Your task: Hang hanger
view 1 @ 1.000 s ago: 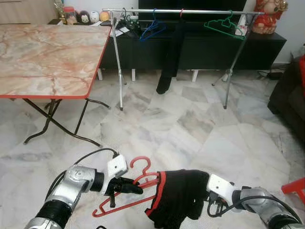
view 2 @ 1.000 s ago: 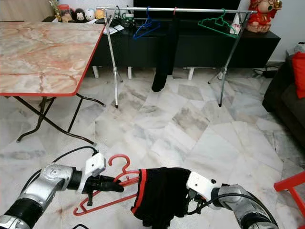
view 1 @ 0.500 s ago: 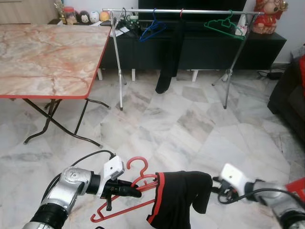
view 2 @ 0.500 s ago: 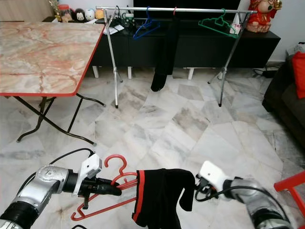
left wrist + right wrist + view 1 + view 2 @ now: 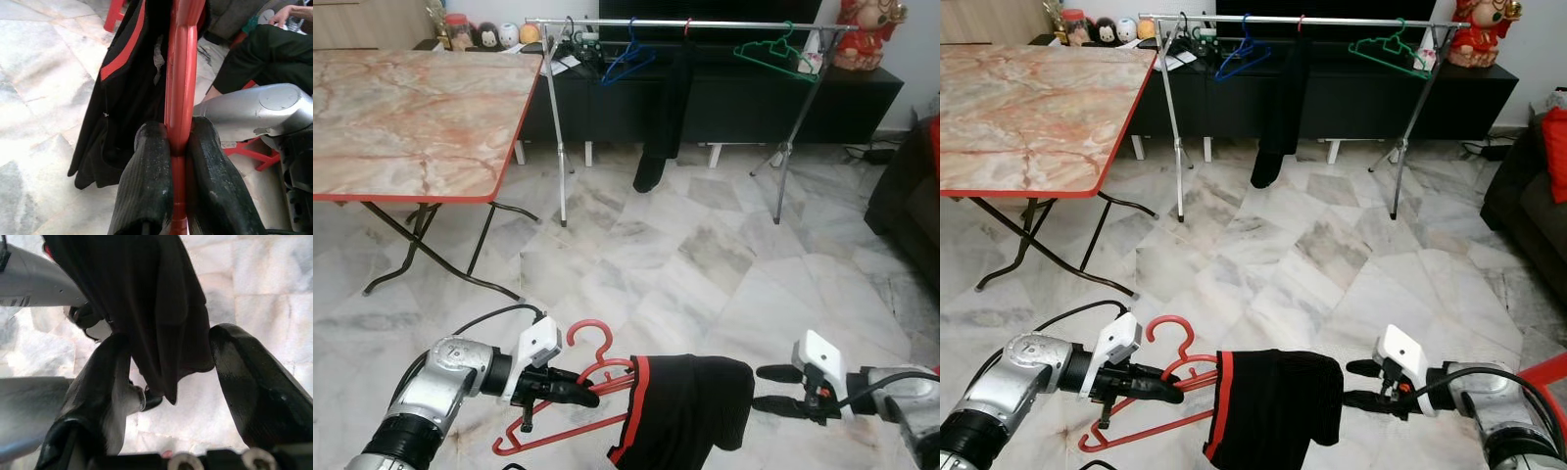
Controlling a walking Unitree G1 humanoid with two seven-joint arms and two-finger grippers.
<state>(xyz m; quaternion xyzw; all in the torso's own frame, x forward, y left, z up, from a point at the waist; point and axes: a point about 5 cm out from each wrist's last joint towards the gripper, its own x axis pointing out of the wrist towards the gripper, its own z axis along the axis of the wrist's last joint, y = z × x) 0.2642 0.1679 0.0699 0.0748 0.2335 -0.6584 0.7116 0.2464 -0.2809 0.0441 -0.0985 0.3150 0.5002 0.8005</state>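
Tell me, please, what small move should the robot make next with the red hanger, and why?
Probably hold it still while the right gripper grips the garment and pulls it further on: the left gripper is shut on the red hanger, the black garment is draped over it, and the right gripper is open beside the garment.

**Camera setup: two head eyes, two wrist close-ups**

The head's stereo pair looks forward and down across the marble floor (image 5: 705, 255): both arms near, the clothes rail (image 5: 685, 22) far, the folding surface (image 5: 411, 108) at left. Both eyes share almost the whole scene, slightly offset. The left wrist view sits very close behind its claw (image 5: 178, 161), facing the draped black garment (image 5: 127, 98). The right wrist view faces that same garment from the other side.
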